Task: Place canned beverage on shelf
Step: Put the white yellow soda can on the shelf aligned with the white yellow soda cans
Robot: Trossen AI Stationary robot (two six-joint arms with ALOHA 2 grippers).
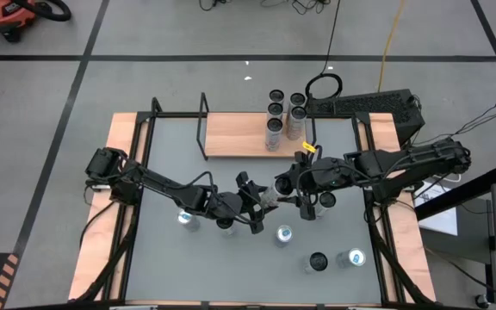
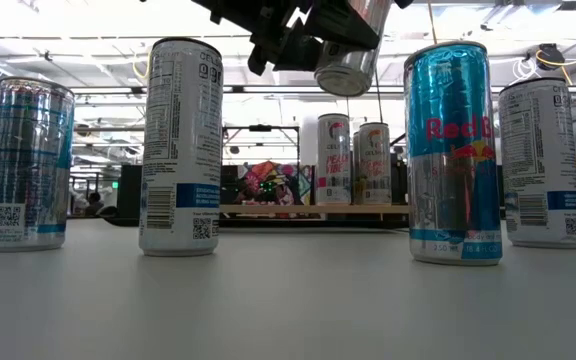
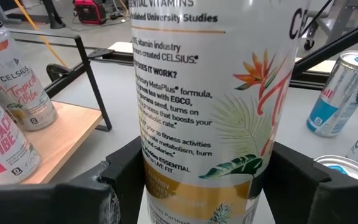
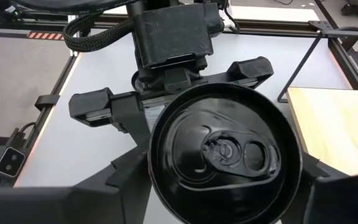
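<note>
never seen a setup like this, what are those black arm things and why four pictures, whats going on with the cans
Those are two robot arms at a grey table, each ending in two fingers. The four pictures show one moment: one from above, one level with the tabletop, and one from a camera on each wrist.

In the overhead picture, the left gripper and the right gripper meet mid-table around one can. The left wrist picture shows its fingers on either side of that white can; the right wrist picture looks down on its black top, with the right fingers around it too. The low picture shows it lifted off the table. It looks like a handover.

Other cans stand loose on the table, such as a blue one. At the far edge sits a small wooden shelf with several cans already on it.
</note>
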